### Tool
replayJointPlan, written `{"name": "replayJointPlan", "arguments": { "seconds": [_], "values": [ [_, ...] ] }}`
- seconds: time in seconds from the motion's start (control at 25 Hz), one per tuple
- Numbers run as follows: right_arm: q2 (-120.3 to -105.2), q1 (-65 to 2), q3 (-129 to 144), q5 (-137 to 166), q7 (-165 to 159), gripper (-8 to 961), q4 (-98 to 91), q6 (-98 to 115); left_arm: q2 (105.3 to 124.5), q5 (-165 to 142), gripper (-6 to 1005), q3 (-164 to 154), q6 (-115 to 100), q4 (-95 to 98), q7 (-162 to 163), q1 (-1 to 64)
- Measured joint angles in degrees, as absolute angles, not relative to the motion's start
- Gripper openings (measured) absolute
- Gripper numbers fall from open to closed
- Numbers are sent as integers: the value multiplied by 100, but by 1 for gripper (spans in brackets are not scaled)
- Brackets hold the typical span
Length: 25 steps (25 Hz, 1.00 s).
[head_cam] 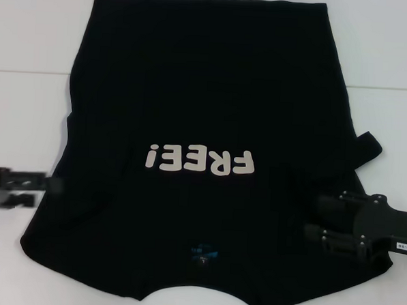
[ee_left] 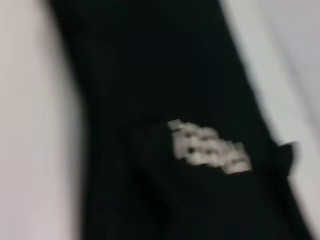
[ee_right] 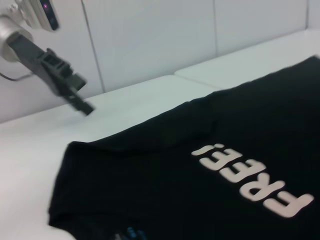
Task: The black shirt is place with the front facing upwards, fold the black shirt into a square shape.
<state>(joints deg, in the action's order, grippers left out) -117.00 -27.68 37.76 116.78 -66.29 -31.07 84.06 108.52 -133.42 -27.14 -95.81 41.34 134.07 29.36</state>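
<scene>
- Head view: the black shirt point(head_cam: 198, 118) lies spread front-up on the white bench point(head_cam: 32, 41), collar nearest the robot, hem at the far side. Its off-white print point(head_cam: 198, 160) reads "FREE!", upside down from here. A small bluish neck label point(head_cam: 203, 251) shows inside the collar; its writing is too small to read. The left pincer point(head_cam: 48, 183) sits low at the shirt's left edge near the sleeve, its tips in the air above the dark cloth; I cannot tell how far apart its fingers stand. The right pincer point(head_cam: 316, 220) lies over the shirt's right shoulder area, black against black, but its fingers stand open. A white tag point(head_cam: 404, 245) on the right arm carries unreadable characters.
- Left wrist view: blurred; the shirt and pale print show.
- Right wrist view: the print reads "FREE!"; the left pincer hangs above the bench beyond the shirt's edge.
</scene>
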Motion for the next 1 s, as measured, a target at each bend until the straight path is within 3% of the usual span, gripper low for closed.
{"name": "replayJointPlan", "arguments": {
  "seconds": [0.28,1.0],
  "values": [
    [-11883,-2691,3623,11698,-5970,709,-3118,8241,10782,-14715,919,-2713,-9603,4535,14100,3141],
    [-11953,-2594,3621,11686,-5791,706,-3111,8270,10814,-15164,921,-2715,-9099,3853,14223,3389]
  ]
}}
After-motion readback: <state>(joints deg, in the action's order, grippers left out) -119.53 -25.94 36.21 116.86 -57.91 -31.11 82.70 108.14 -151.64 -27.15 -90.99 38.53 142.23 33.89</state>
